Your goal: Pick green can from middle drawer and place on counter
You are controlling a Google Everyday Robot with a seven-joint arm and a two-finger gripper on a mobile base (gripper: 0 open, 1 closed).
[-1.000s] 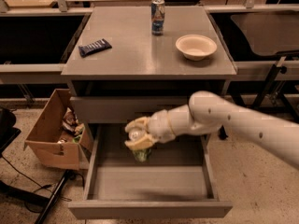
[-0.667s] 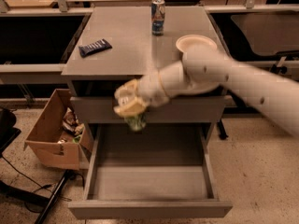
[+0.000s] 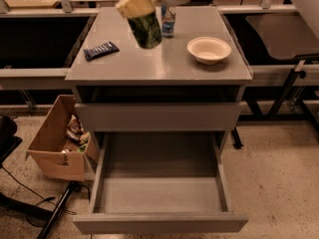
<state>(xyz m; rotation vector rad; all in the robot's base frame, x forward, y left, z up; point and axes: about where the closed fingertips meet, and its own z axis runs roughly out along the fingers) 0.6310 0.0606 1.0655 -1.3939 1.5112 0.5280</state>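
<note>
My gripper [image 3: 135,5] is at the top of the camera view, above the counter [image 3: 159,63], shut on the green can [image 3: 145,30]. The can hangs tilted under the pale fingers, in the air over the counter's back middle. The middle drawer [image 3: 159,193] stands pulled open below, its grey floor bare. My arm reaches in from the top right.
On the counter stand a blue-and-white can [image 3: 168,23], a white bowl [image 3: 209,49] and a dark blue snack bar [image 3: 100,50]. A cardboard box [image 3: 55,143] of clutter sits on the floor left of the cabinet. Black surfaces in pale metal frames flank both sides.
My gripper has lifted the green can out of the open drawer, up past the cabinet front, to above the counter.
</note>
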